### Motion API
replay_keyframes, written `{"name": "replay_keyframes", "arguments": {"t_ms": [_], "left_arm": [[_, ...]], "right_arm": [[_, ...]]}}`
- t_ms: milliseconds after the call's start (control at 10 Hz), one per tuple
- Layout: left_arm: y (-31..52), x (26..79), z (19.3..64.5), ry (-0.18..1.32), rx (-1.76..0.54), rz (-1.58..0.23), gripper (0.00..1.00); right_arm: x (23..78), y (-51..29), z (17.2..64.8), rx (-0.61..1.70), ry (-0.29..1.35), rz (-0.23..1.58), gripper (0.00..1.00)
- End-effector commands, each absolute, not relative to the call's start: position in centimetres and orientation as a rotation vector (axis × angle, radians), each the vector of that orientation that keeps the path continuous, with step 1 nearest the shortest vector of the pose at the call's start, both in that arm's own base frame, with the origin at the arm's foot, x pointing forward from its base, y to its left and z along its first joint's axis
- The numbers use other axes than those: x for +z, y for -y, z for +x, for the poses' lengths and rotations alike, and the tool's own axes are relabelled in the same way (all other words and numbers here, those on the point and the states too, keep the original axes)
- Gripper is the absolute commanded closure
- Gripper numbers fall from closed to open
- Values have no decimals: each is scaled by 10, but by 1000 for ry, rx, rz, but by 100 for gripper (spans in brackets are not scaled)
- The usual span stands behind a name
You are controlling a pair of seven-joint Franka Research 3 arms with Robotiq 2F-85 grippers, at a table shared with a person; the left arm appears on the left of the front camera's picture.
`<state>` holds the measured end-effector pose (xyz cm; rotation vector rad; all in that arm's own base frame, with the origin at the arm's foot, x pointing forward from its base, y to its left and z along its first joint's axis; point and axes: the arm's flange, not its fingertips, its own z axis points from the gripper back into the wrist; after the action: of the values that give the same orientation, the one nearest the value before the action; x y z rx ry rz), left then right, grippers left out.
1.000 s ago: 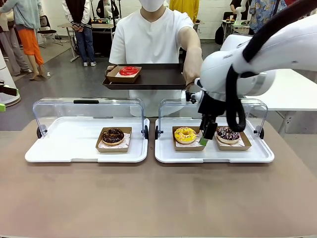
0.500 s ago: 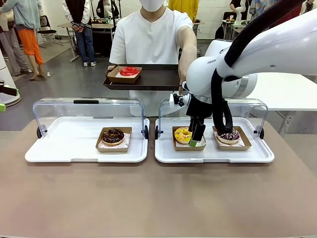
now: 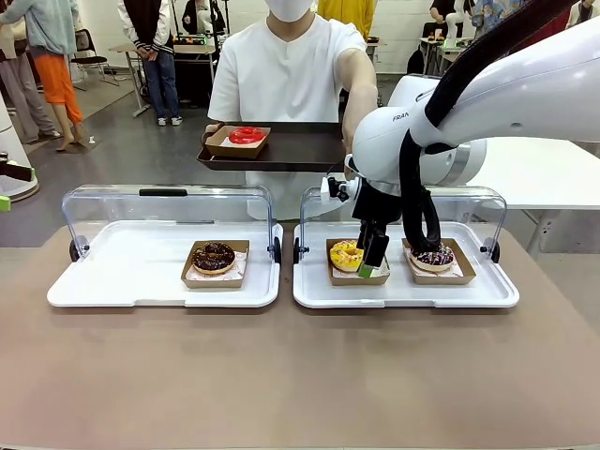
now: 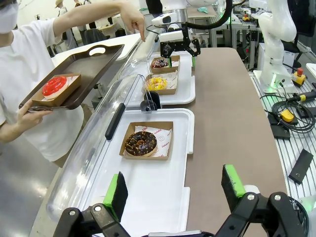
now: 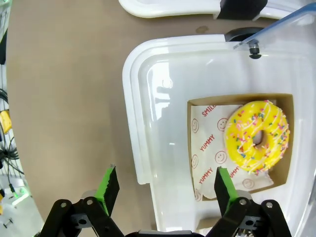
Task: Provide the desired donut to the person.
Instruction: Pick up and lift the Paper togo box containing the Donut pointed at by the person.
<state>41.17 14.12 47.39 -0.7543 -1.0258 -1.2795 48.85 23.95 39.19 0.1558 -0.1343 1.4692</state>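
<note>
Right fingers (image 5: pixel 109 183) are wide open with nothing in them. We see them hanging just above the yellow donut (image 3: pixel 345 254), clear of it. In the right wrist view one pad is over the bare tabletop (image 3: pixel 281 375) just outside the tray rim. The other pad is over the printed paper in the donut's cardboard box (image 3: pixel 339 278).

The yellow donut is in the right white tray (image 3: pixel 497 295), toward the far-right corner of the tabletop. It shares that tray with a sprinkled chocolate donut (image 3: pixel 433 255) in its own box just beside it. The left white tray (image 3: pixel 66 295), toward the far-left corner, holds one chocolate donut (image 3: pixel 214 256). Both clear lids are swung up at the back of the trays.

Left fingers (image 4: pixel 117 190) are also wide open and empty, up high, off to the left of the left tray.

The person (image 3: pixel 281 66) stands at the far edge, holding a brown serving tray (image 3: pixel 309 150) in one hand. A red donut (image 3: pixel 246 135) sits boxed on it. The person's other hand (image 4: pixel 129 15) points a finger down toward the right tray. We can't tell which of the two donuts there it picks out.
</note>
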Motion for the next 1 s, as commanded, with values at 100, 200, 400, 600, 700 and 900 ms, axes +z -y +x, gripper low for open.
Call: {"name": "replay_keyframes", "arguments": {"t_ms": [100,200,400,600,700,900], "left_arm": [[-141,475,411,1047,-1276,-760,0],[-141,475,411,1047,-1276,-760,0],[-141,475,411,1047,-1276,-760,0],[-141,475,411,1047,-1276,-760,0],[-141,475,411,1047,-1276,-760,0],[-141,475,411,1047,-1276,-760,0]], "right_arm": [[383,-239,487,1489,150,31,0],[380,-238,488,1498,143,26,0],[374,-235,491,1516,119,-8,0],[368,-230,495,1521,102,22,0],[362,-228,497,1526,85,21,0],[354,-225,503,1527,64,22,0]]}}
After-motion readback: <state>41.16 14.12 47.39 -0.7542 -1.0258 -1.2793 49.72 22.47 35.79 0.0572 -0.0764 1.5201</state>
